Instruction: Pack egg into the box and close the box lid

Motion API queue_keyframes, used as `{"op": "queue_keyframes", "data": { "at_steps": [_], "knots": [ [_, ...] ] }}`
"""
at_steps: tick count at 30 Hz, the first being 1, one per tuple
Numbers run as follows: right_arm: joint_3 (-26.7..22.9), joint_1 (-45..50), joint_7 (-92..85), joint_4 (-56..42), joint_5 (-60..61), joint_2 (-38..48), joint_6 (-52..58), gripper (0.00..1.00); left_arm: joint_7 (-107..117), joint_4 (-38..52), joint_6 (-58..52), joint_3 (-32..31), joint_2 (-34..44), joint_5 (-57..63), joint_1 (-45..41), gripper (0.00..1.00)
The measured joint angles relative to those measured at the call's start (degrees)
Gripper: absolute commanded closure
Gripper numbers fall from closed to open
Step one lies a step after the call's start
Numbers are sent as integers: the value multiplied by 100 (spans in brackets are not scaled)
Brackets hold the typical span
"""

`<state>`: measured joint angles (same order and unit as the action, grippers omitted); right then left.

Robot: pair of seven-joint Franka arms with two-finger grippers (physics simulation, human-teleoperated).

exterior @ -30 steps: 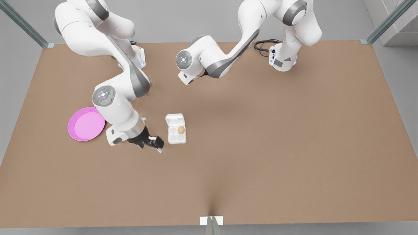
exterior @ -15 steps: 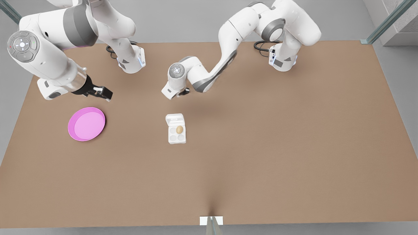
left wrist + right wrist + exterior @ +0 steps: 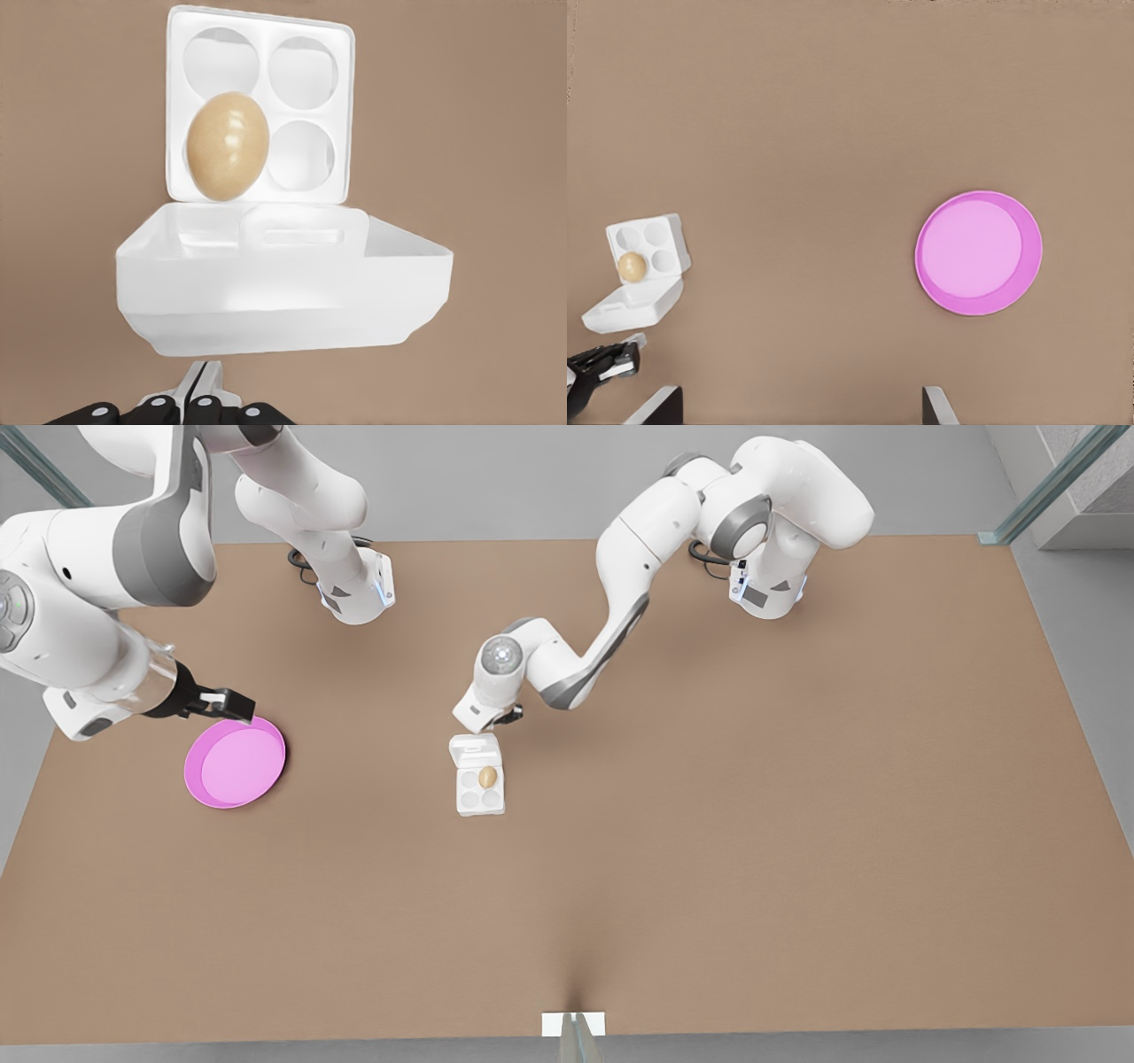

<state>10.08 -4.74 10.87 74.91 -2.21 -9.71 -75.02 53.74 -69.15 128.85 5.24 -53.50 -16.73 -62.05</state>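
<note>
Just past my left gripper (image 3: 507, 715) stood the box lid (image 3: 283, 274), raised about upright at the back of the box (image 3: 480, 788). My left fingers (image 3: 202, 390) were pressed together with no gap between them, nothing held, their tips close to the lid's outer face but, as far as the left wrist view told, not touching it. Beyond the lid, away from those fingers, lay the four-cup tray of the box, and the egg (image 3: 228, 146) sat in one of the two cups nearest the lid, the other three cups bare. On the lid's inner face a small raised rectangular tab (image 3: 304, 236) showed.

My right gripper (image 3: 229, 706) hung well apart from the box, off toward the front view's left, above the table (image 3: 709, 824) and over the far rim of the pink plate (image 3: 235, 762). Its fingers (image 3: 939, 407) were spread wide and held nothing. From the right wrist view, the plate lay ahead of that gripper, and the box with its egg lay off to the left, with my left gripper just beside the lid.
</note>
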Motion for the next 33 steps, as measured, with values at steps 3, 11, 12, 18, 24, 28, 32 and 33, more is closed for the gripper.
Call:
{"op": "queue_keyframes", "data": {
  "at_steps": [3,11,12,18,24,28,32,33],
  "knots": [
    [-5,-100,-190,-53,-11,-13,-23,0,-38,68,34,3,-2,2,104,79],
    [1,-203,-564,-79,-16,-18,-77,0,-103,319,96,4,-24,2,322,79],
    [0,-206,-601,-79,-13,-18,-77,0,-108,323,105,4,-27,2,333,79],
    [0,-193,-781,-79,-9,-18,-72,0,-141,328,143,4,-31,1,485,79],
    [0,-204,-911,-79,-3,-18,-64,0,-166,324,59,0,216,-77,756,79],
    [0,-207,-976,-79,-6,-14,-62,0,-506,920,-1878,283,1195,-163,4214,0],
    [3,-204,-1029,-79,-11,-22,-67,0,-1811,497,-3440,688,3301,840,4849,0],
    [2,-198,-1040,-77,6,-27,-70,0,-2108,166,-3720,633,3763,1010,4852,0]
  ]
}}
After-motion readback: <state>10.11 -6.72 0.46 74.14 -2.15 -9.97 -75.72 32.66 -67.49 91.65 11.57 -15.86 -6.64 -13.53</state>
